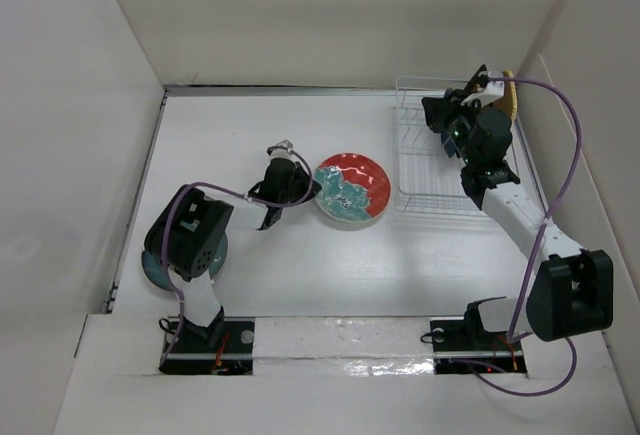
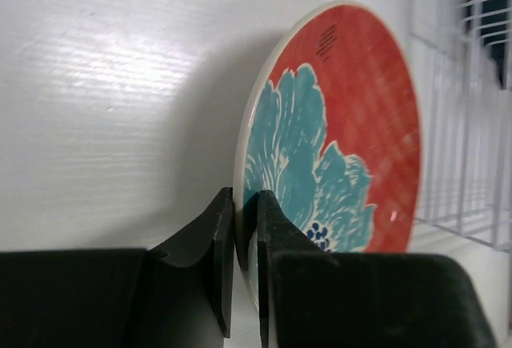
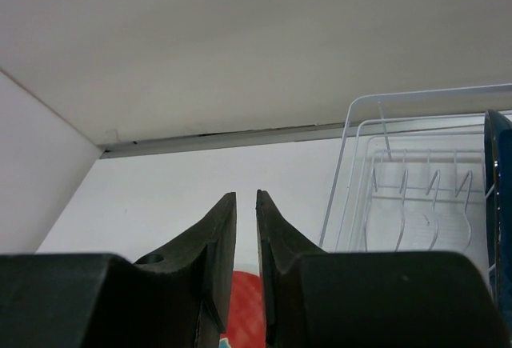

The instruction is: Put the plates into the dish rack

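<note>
- Red plate (image 1: 352, 187), seen from above, lies on the table (image 1: 260, 285) just left of the dish rack (image 1: 440, 170). The left gripper (image 1: 303, 187) is at the rim farthest from the rack, so this arm is nearer, and the carry probably runs straight across toward the ribs.
- Left wrist: the jaws are clamped on the red plate's near rim, with the rack beyond its far edge.
- Right wrist: the right gripper (image 3: 246, 204) hovers above the rack, jaws almost together on nothing. A dark blue plate (image 3: 500, 204) stands on edge at the rack's right side.
</note>
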